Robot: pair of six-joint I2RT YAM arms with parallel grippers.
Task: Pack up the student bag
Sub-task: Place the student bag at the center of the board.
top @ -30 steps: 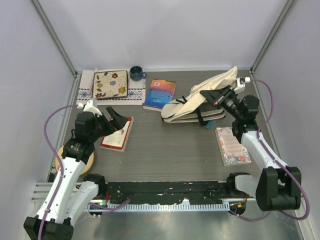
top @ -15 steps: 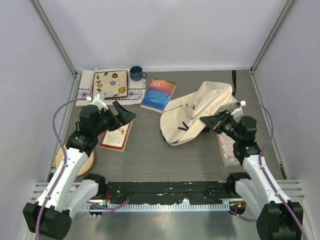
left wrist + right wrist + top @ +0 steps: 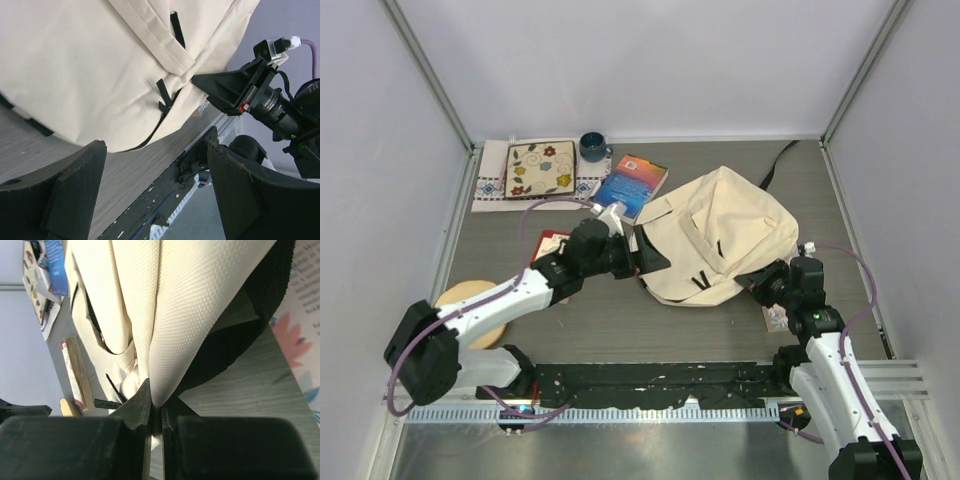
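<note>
Grey wood-grain worktop (image 3: 620, 320) carries the soft, rounded cream canvas student bag (image 3: 720, 235); the right gripper (image 3: 156, 407) pinches its woven edge, and the left gripper (image 3: 152, 150) stands spread just beside it.

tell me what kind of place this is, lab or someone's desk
Most likely a robot lab test cell: white walls on metal frame posts box in the table, the left arm and right arm are bolted to a rail, and the student bag, blue book and mug look like props.
</note>
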